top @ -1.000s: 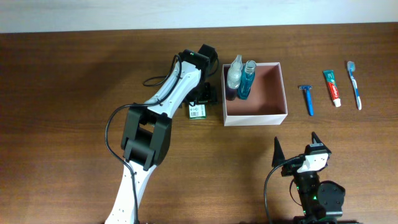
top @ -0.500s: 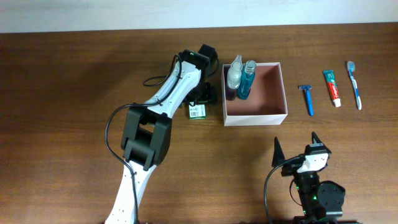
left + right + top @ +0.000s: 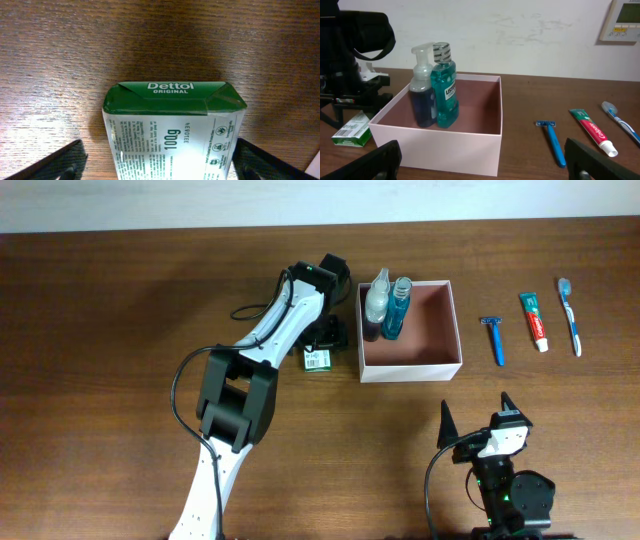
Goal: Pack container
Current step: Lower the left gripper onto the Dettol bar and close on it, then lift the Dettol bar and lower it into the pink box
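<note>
As our left pincer (image 3: 159,167) stands released astride the soap box (image 3: 172,125), we judge a square clench on its sides best before lifting to the container (image 3: 410,370) near it.

Dark wood counter (image 3: 100,330), white wall (image 3: 535,40)
Grain runs lengthwise; a pale control panel (image 3: 621,20) (small display on top) hangs on the wall.

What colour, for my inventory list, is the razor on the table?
The razor is blue, clearest in the right wrist view.
</note>
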Controlling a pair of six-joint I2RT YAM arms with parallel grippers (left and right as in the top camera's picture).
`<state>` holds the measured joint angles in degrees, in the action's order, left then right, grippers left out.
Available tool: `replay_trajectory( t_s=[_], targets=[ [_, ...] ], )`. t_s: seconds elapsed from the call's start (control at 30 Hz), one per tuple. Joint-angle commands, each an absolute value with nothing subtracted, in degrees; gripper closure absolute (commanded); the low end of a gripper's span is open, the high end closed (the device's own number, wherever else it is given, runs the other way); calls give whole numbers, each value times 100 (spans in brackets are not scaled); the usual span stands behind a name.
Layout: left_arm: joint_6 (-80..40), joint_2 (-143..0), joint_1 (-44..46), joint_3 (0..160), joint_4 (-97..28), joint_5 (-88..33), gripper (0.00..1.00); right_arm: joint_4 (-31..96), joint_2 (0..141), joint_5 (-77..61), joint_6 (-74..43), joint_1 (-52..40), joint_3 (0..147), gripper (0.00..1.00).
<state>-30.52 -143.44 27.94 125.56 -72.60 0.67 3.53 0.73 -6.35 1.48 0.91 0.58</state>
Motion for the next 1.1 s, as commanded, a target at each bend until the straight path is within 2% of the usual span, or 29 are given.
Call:
replay_trajectory(
  t_s=[0.0,0.03,0.1,0.2,0.27,0.3,0.5,1.07],
  targets=[
    [-3013,-14449,2770,12534,-7288,128,11,384,32,-690,150,38,32,1],
    [-3011,-14449,2770,12534,-7288,128,18,384,32,-690,150,38,32,1],
    [-3013,-14449,2770,12534,-7288,128,23,384,32,-690,150,38,32,1],
    [-3011,-14449,2770,12534,-7288,128,27,384,32,-690,150,38,32,1],
    [-3013,-14449,2770,12534,-7290,130,31,384,32,-690,150,38,32,1],
    [-3013,-14449,2770,12534,-7290,128,36,384,32,-690,150,38,32,1],
    [-3013,-14449,2770,12534,-7288,130,47,384,32,-690,150,38,32,1],
    [-2832,-14442,2768,12547,-7288,408,49,384,32,-690,150,38,32,1]
  ],
)
